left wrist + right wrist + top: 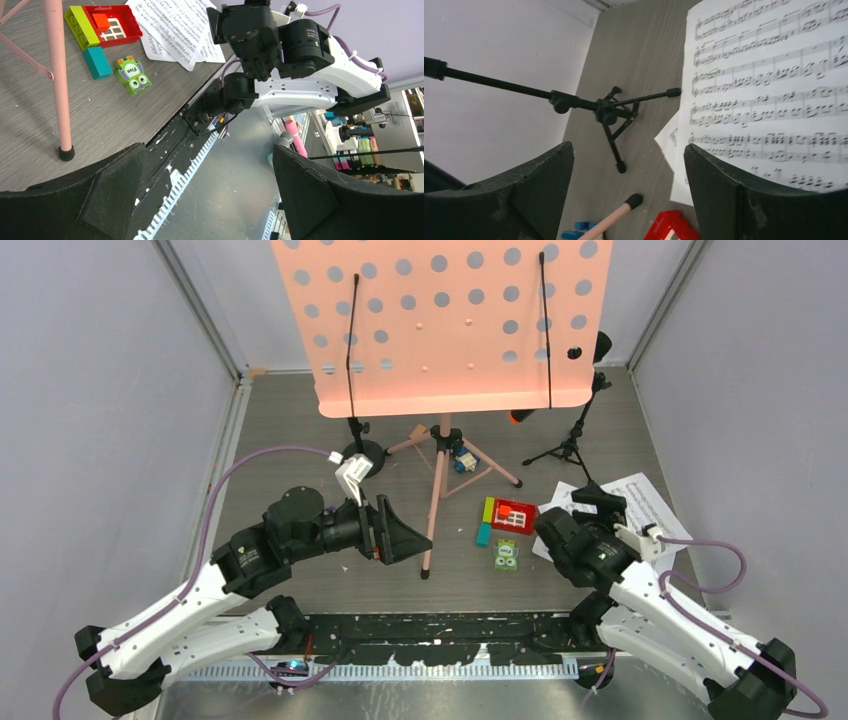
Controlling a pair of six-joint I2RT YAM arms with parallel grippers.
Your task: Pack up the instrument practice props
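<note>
Hardly started. Nothing put away so far, and no box or bag to be seen.

Up on its three legs at the back of the worktop (300, 420): the pink music holder (445, 320). Beside it, the two black mic supports, one with a round foot (360, 450) on the left and one with three legs (570, 445) on the right. Peeking out under the holder, seemingly on the right support: the black mic (520, 417) with the orange tip. Flat on the worktop at the front right: the white note sheets (655, 500).

Just above those sheets, the right fingers (629, 195), wide open with nothing in them. Near the holder's front leg, the left fingers (210, 200), wide open too and holding nothing.

So, by the look of it, all of it left to do, maybe the sheets first.

Grey wood-look worktop, a bit scuffed. In the middle, some small toy bricks (510, 515) and a blue toy car (462, 460), not for packing. Plain pale walls (100, 390) on three sides, with metal bars in the corners.
</note>
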